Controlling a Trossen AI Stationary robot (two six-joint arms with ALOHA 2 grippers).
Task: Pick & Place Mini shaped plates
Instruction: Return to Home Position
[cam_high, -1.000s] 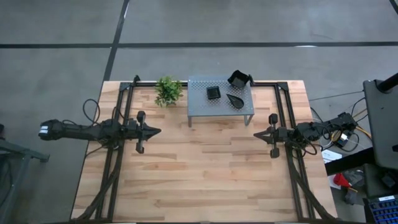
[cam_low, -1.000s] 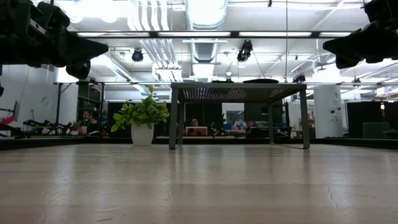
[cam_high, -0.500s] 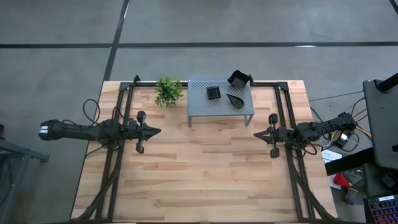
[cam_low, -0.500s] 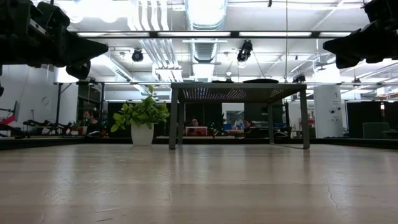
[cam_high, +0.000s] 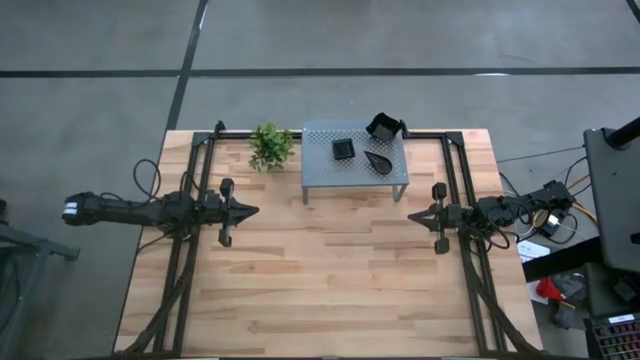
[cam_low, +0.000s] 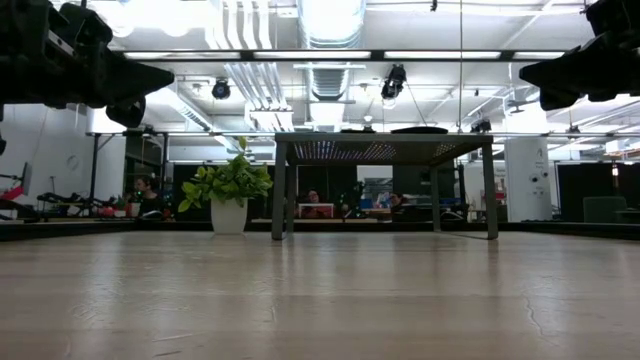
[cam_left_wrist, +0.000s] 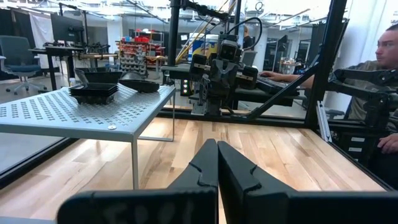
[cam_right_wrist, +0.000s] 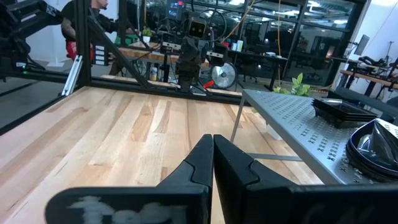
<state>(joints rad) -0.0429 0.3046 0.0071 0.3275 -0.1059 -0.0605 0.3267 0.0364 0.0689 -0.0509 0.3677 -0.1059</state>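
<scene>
Three stacks of black mini plates rest on the grey perforated shelf (cam_high: 355, 160) at the table's far middle: flat squares (cam_high: 343, 149), teardrop plates (cam_high: 379, 160), and deeper wavy-rimmed squares (cam_high: 385, 127) at the far right corner. My left gripper (cam_high: 256, 211) hovers shut over the table's left side, pointing right. My right gripper (cam_high: 410, 216) hovers shut over the right side, pointing left. Both are well short of the shelf. In the left wrist view the square stack (cam_left_wrist: 94, 91) and the teardrop stack (cam_left_wrist: 142, 83) sit on the shelf top; in the right wrist view the square plates (cam_right_wrist: 344, 109) and the teardrop ones (cam_right_wrist: 375, 146) show.
A small green plant (cam_high: 270, 146) in a white pot stands left of the shelf. Black frame rails (cam_high: 190, 180) run along both table sides. Bare wood (cam_high: 330, 270) spreads between the grippers and toward the near edge. A person (cam_left_wrist: 379, 74) sits beyond the table's right side.
</scene>
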